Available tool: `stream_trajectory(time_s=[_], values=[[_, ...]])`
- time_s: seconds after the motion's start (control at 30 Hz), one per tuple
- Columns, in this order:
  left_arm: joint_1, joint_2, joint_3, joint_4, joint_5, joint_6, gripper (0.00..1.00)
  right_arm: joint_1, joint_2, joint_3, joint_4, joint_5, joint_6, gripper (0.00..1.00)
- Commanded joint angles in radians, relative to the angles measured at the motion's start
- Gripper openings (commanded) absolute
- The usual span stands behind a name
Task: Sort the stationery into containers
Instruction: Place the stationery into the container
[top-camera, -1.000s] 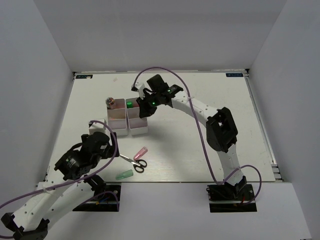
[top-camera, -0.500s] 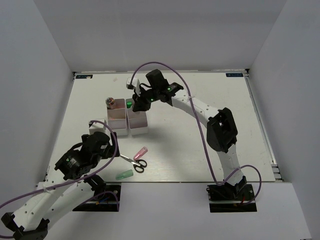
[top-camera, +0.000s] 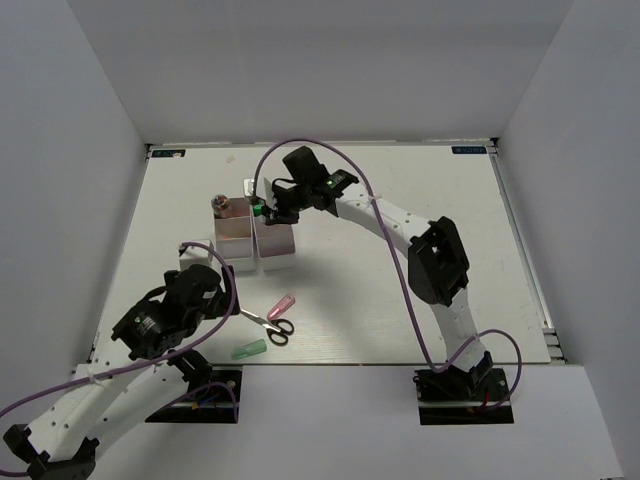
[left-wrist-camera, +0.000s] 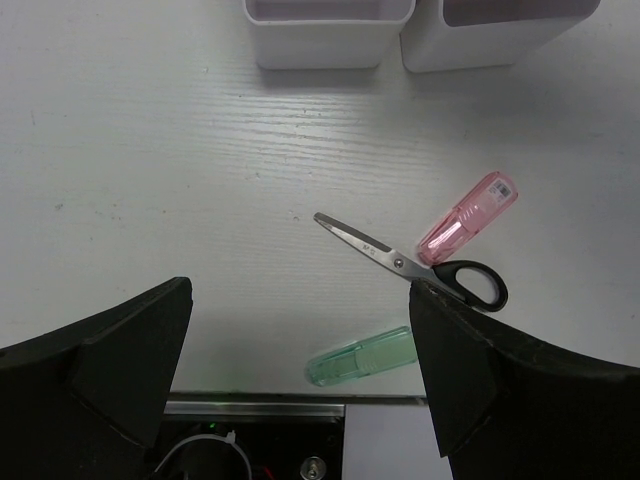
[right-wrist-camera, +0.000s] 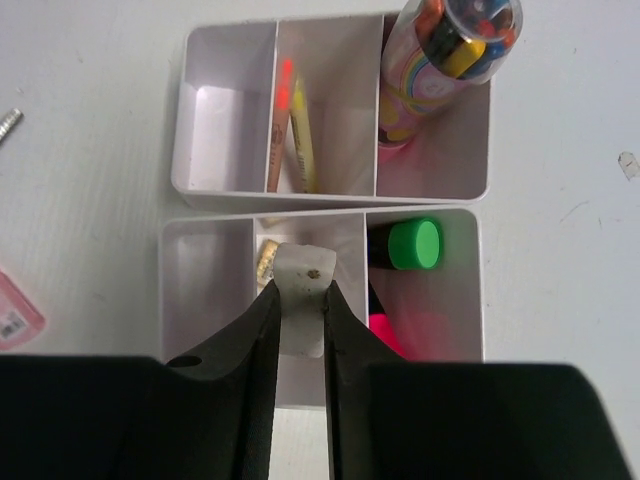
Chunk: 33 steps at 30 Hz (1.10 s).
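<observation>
No words or numbers legible, small white barcode-like label on the end of the pink highlighter near side of the white trays, print too fine, rainbow-striped wrapper on the clear tube in their far compartment, two stickers well beyond the trays at the table's far corners, lettering blurred

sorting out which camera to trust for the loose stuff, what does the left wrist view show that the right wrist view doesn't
Left wrist only: the green highlighter and most of the scissors, one black handle loop included.
Right wrist only: the tray insides, holding pink and yellow sticks, a tube of coloured bits and a green-capped marker, plus the right end effector shut on a small white eraser above a middle compartment.
Both: the two trays, part of the pink highlighter, and the scissors' blade tip.
</observation>
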Motion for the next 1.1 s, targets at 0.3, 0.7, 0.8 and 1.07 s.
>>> stream_trajectory(time_s=[0.3,0.7,0.8,1.07], values=[[0.006,-0.010,-0.020,0.000,0.011,-0.024,1.00,0.007,0.054,0.043,-0.039,0.101,-0.160,0.04],[0.006,0.029,-0.026,0.015,0.070,-0.059,0.74,0.013,-0.024,0.008,-0.052,0.057,-0.076,0.47],[0.004,0.041,-0.036,0.046,0.115,-0.073,0.26,0.009,-0.093,-0.010,-0.030,0.030,0.051,0.00],[0.001,0.125,-0.070,0.222,0.440,-0.122,0.40,-0.039,-0.400,-0.289,-0.004,0.281,0.597,0.90]])
